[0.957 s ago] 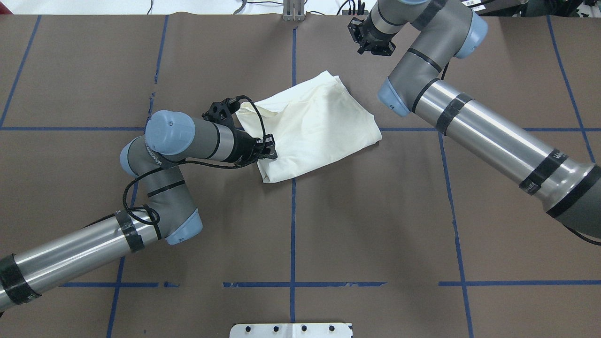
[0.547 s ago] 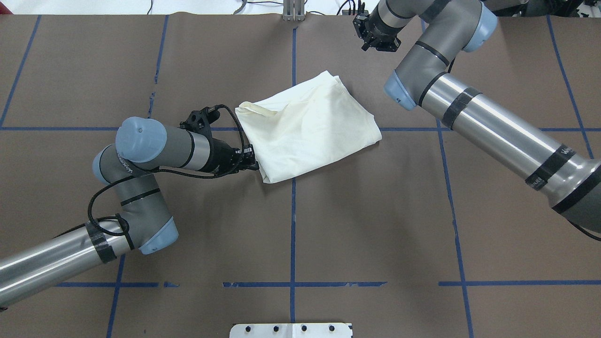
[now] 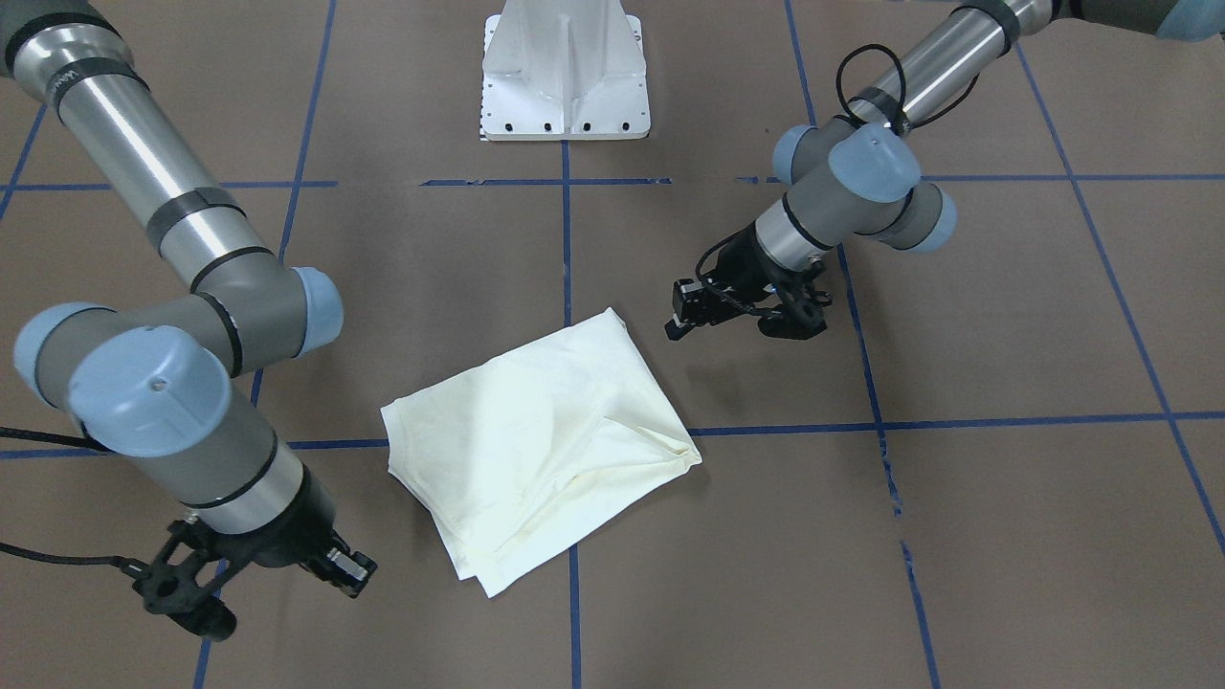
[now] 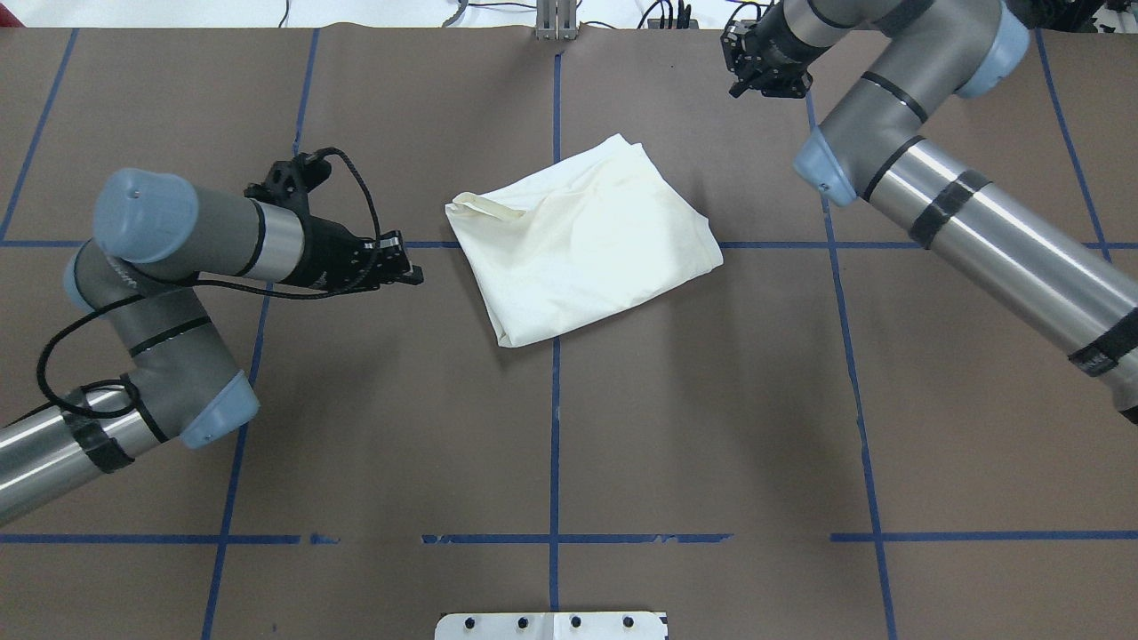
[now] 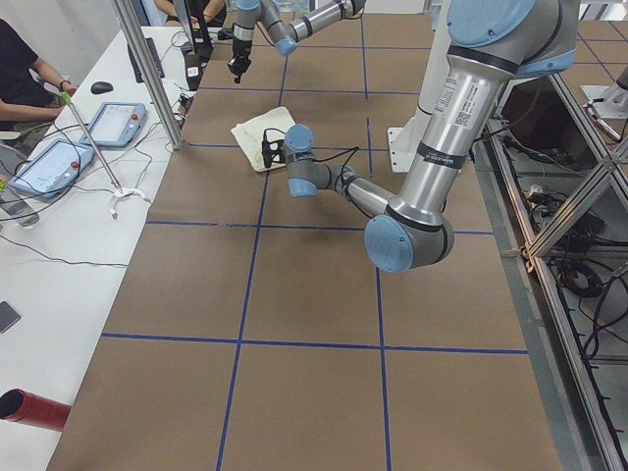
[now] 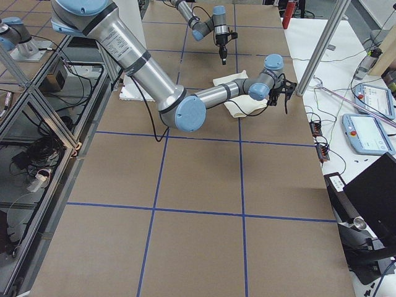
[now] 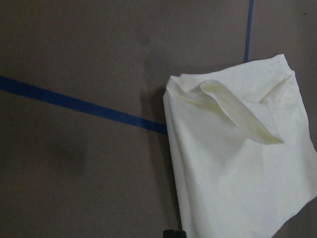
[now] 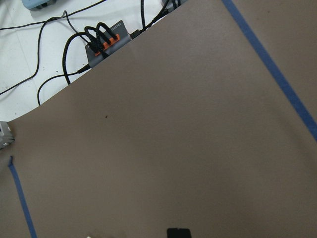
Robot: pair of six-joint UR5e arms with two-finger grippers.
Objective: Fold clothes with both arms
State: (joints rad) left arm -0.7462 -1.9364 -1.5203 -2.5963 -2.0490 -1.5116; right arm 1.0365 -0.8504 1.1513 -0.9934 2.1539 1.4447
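Observation:
A cream cloth point(image 4: 582, 240) lies folded in a rough rectangle at the table's centre, with one raised flap at its left corner point(image 7: 237, 111). It also shows in the front view point(image 3: 536, 440). My left gripper point(image 4: 411, 269) hovers to the cloth's left, apart from it, empty, with its tips together; it also shows in the front view point(image 3: 678, 321). My right gripper point(image 4: 745, 87) is near the table's far edge, beyond the cloth's far right corner, empty, and looks shut. The front view shows it low over the paper point(image 3: 356, 574).
Brown paper with blue tape lines point(image 4: 555, 400) covers the table. The white pedestal base point(image 3: 565, 77) stands at the robot's side. A cable hub point(image 8: 101, 42) lies past the far edge. Tablets point(image 5: 108, 123) and a seated person are on a side desk.
My left gripper has drawn back from the cloth's left edge, leftward and clear of it. My right gripper has moved right along the far edge. The cloth has not moved.

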